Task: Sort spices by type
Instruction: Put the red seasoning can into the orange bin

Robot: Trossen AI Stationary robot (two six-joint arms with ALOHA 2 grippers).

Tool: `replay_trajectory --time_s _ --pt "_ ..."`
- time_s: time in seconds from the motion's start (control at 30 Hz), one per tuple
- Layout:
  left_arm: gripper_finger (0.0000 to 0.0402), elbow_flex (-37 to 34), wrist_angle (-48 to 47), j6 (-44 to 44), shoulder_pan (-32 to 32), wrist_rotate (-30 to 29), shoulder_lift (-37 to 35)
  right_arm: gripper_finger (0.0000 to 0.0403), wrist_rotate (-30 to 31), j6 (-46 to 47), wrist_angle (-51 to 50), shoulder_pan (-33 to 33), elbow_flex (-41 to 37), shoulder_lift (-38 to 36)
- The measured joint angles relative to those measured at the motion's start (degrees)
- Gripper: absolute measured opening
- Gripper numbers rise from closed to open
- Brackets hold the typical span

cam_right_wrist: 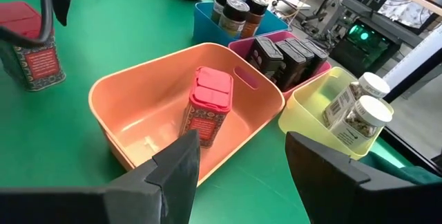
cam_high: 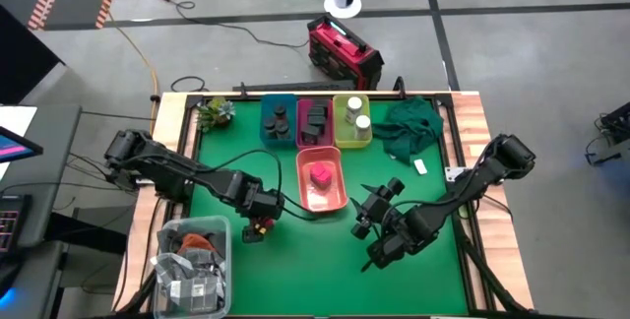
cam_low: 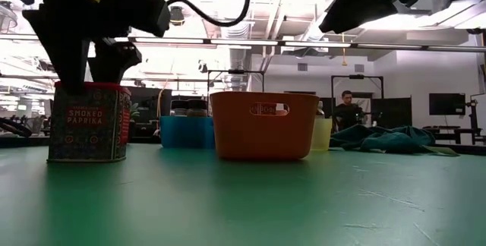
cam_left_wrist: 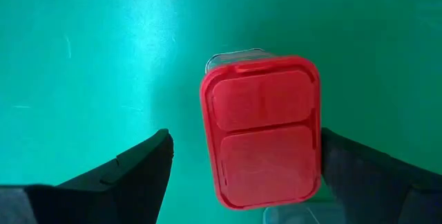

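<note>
A spice tin with a red lid stands upright on the green mat, labelled smoked paprika. My left gripper hangs over it, pointing down, open, one finger on each side of the lid. A second red-lidded tin stands in the salmon bin. My right gripper hovers open over the mat just to the right of that bin, touching nothing. Dark jars fill the blue bin, dark boxy packs the pink bin, white-capped bottles the yellow bin. My left gripper comes at the tin from above, open about its red lid. One finger lies right beside the lid's edge, and I cannot tell whether it touches. The other finger stands clear of it. The tin's base rests on the mat.
A clear bin with several items sits at the table's near left corner. A dark green cloth lies bunched at the far right, a small plant at the far left. Open mat lies near and right of the salmon bin. A person stands in the room beyond.
</note>
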Motion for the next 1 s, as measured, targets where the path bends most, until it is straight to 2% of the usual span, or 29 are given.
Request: replay_trajectory --time_s 0.33,0.43,0.6,0.77,1.0 --pt "0.0327 -3.63 4.84 -0.06 0.00 -1.22 0.02 0.0244 0.00 -0.43 0.19 -0.11 0.00 0.00" --pt "0.0294 -3.89 5.30 0.33 0.00 -1.72 0.04 0.0244 0.38 -0.52 0.24 -0.11 0.00 0.02" --pt "0.0206 -3.59 5.51 1.47 0.17 -1.79 0.04 0.0244 0.63 -0.59 0.27 -0.11 0.00 0.02" --pt "0.0204 0.77 3.99 4.22 1.36 -1.75 0.09 0.0244 0.66 -0.58 0.39 -0.11 0.00 0.02" --pt "0.0204 12.07 -3.87 12.79 3.09 -0.59 0.09 0.0244 0.68 -0.57 0.39 -0.11 0.00 0.02"
